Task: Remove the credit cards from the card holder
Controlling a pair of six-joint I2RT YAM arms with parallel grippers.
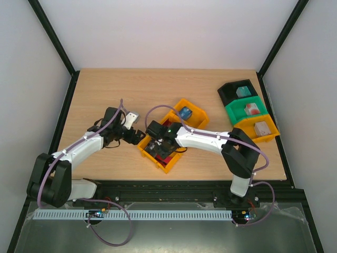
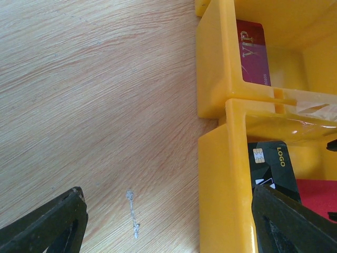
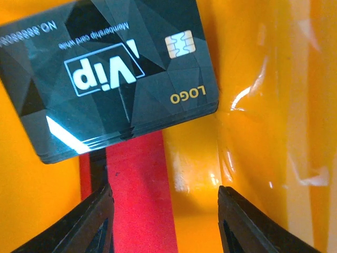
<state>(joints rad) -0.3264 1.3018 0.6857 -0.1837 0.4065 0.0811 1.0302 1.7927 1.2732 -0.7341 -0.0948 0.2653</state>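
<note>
The right pincer [image 3: 164, 191] hangs inside the yellow bin [image 2: 216, 79], fingers apart and nothing between them, a red card [image 3: 134, 179] flat on the bin floor right beneath. Just ahead of the tips lies a dark card [image 3: 110, 79], face up, overlapping that red one. The left pincer [image 2: 166, 192] is spread wide too, one finger over the bare table [image 2: 79, 79], the other over the bin. Another red card [image 2: 254, 52] sits in the neighbouring compartment, and the blue card holder [image 1: 185, 112] lies in the far one.
</note>
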